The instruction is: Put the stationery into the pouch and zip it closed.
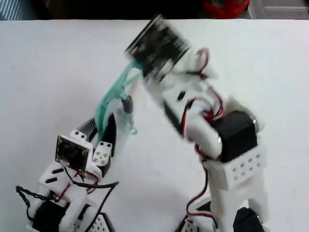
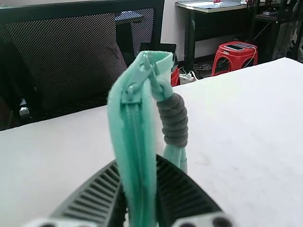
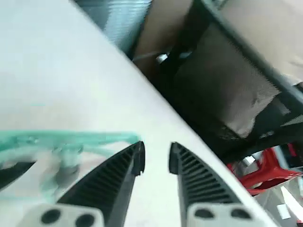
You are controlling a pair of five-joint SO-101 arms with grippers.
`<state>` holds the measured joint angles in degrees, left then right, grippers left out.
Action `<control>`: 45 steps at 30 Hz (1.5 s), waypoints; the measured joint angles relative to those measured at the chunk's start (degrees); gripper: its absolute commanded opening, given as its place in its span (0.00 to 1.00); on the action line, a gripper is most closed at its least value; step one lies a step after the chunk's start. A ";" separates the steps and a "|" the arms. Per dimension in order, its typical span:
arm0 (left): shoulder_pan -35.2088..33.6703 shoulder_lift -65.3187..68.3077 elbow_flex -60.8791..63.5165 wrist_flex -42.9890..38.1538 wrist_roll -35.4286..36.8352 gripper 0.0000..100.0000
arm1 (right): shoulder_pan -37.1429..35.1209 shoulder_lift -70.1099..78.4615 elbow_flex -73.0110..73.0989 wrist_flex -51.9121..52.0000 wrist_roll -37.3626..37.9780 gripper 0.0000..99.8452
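The left arm [image 1: 63, 183] stands at the near corner of the white bench [image 1: 48, 72]. The left arm's jaws are clamped tight on the lower end of the teal pouch [image 1: 113, 94]. From its wrist camera, the pouch [image 2: 137, 142] rises as a narrow strip straight up out of the ribbed black jaws, lifted off the bench and bent over at the top. Its zip runs down the edge facing the camera. A zip pull wrapped in grey cord [image 2: 174, 120] hangs just beside it, with teal cord trailing below.

The right arm [image 1: 212, 130] leans in from the other side, its wrist above the pouch's far end. The right arm's jaws are a little way apart and have hold of nothing. The pouch [image 3: 71, 139] lies just beside one jaw tip, whether touching it I cannot tell.

Beyond the bench edge stand a black mesh chair [image 2: 71, 52] and a red stool [image 2: 234, 54].
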<state>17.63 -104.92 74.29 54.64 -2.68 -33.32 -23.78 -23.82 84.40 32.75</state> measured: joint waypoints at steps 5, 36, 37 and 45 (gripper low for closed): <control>0.00 -0.09 0.00 0.00 0.00 0.02 | -1.76 -0.26 4.22 9.41 -12.04 0.19; 0.00 -0.09 0.00 0.00 0.00 0.02 | -10.11 -13.19 43.34 -21.71 -18.73 0.06; 0.00 -0.09 0.00 0.00 0.00 0.02 | -10.11 -13.27 43.69 -22.24 -18.73 0.01; 0.00 -0.09 0.35 0.00 0.00 0.02 | -7.91 -14.24 44.13 -23.74 -17.93 0.02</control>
<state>17.63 -105.01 74.64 54.64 -2.68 -41.23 -38.02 20.31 60.66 14.81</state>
